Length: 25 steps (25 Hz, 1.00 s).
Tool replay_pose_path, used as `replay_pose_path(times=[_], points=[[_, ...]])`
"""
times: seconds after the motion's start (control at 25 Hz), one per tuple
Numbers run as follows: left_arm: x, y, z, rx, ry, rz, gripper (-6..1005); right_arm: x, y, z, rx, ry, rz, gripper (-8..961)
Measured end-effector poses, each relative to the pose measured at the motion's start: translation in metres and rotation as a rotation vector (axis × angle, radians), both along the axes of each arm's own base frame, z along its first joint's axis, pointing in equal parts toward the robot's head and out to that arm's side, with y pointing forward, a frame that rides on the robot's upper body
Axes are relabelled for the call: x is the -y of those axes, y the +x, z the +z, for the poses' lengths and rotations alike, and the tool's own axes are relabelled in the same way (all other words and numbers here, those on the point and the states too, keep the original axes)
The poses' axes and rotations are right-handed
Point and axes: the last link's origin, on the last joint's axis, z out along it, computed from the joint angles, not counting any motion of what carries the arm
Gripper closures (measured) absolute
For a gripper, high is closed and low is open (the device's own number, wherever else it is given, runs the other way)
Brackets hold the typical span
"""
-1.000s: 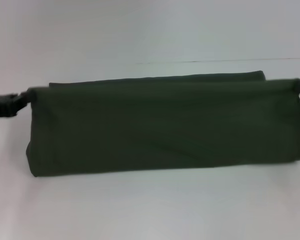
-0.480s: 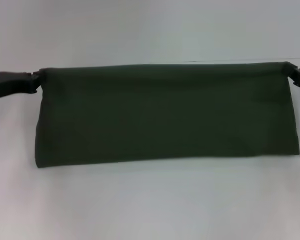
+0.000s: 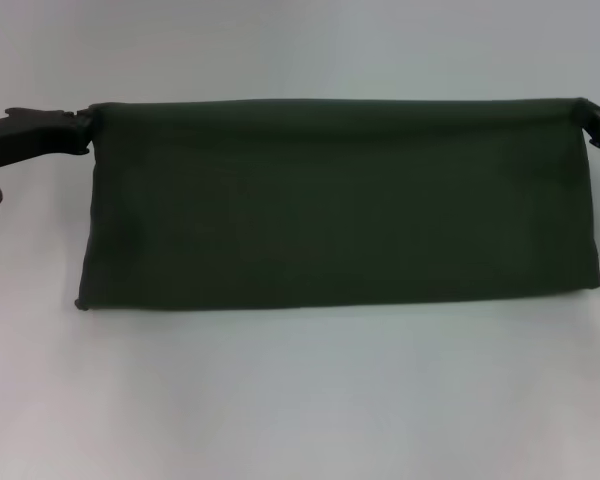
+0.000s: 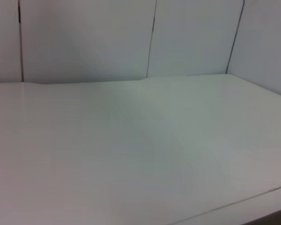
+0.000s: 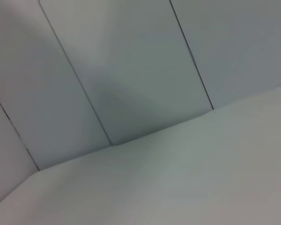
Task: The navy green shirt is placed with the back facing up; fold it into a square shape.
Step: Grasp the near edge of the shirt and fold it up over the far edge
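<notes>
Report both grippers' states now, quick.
Left gripper: shut on the navy green shirt, at its upper left corner.
Right gripper: shut on the shirt's upper right corner, holding that edge up.

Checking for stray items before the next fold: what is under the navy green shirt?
Only the white table shows around the navy green shirt, held at its top corners by the left gripper and right gripper. The fabric hides whatever lies beneath.

bare white tabletop (image 4: 131, 154), panelled wall (image 4: 84, 37)
</notes>
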Motion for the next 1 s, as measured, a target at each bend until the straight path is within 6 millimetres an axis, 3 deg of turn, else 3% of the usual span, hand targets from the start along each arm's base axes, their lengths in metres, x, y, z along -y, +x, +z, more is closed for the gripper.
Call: replay_pose_path(times=[0.76, 1.0], points=[[-0.011, 0.001, -0.018, -0.071, 0.056, 0.032, 1000, -0.016, -0.005, -0.015, 0.075, 0.007, -0.055, 857], [-0.015, 0.001, -0.028, -0.125, 0.101, 0.071, 871, -0.025, -0.007, -0.022, 0.129, -0.006, -0.086, 853]])
